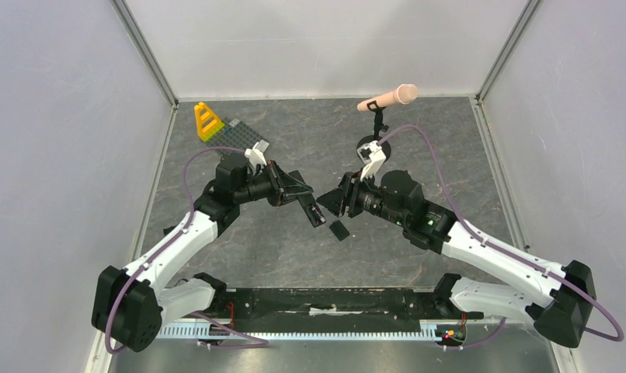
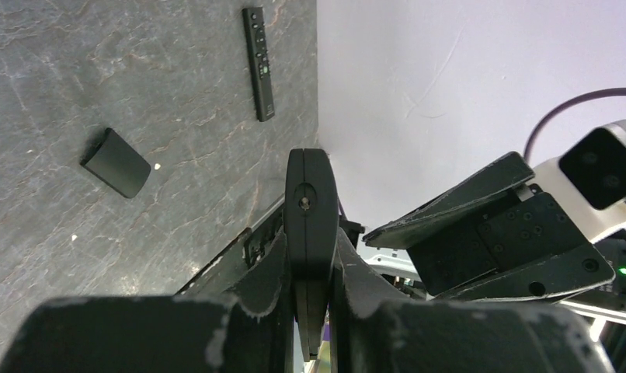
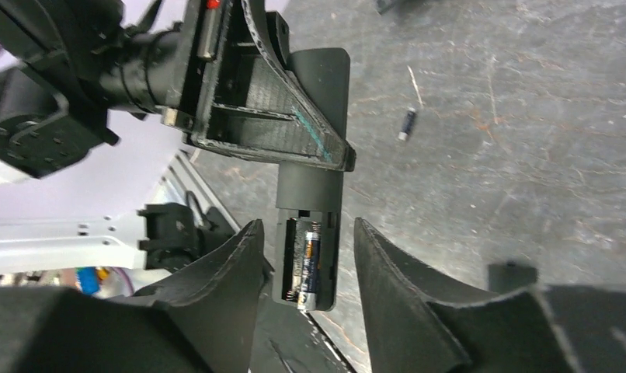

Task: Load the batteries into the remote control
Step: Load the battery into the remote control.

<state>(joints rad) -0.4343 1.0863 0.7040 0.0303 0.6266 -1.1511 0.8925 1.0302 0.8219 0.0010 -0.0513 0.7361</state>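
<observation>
Gripping the remote control (image 3: pixel 314 186) mid-air, left claw (image 1: pixel 302 194) faces parted right claw (image 1: pixel 339 203).

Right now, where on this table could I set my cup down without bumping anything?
Bare mat: far middle, between the grey plate and the microphone stand; and the front, between the small black cover and the base rail. Crowded: the centre, around the held remote control.

Over mid-table the left gripper (image 2: pixel 314 260) clamps the remote control (image 3: pixel 308 186), whose end is just in front of the right gripper's (image 3: pixel 307 227) spread fingers. A black cover (image 1: pixel 339 229) and a loose battery (image 3: pixel 406 124) lie on the table (image 1: pixel 255 256) nearby. A yellow toy (image 1: pixel 208 122) and a pink rod on a stand (image 1: pixel 387 99) crowd the far edge.
</observation>
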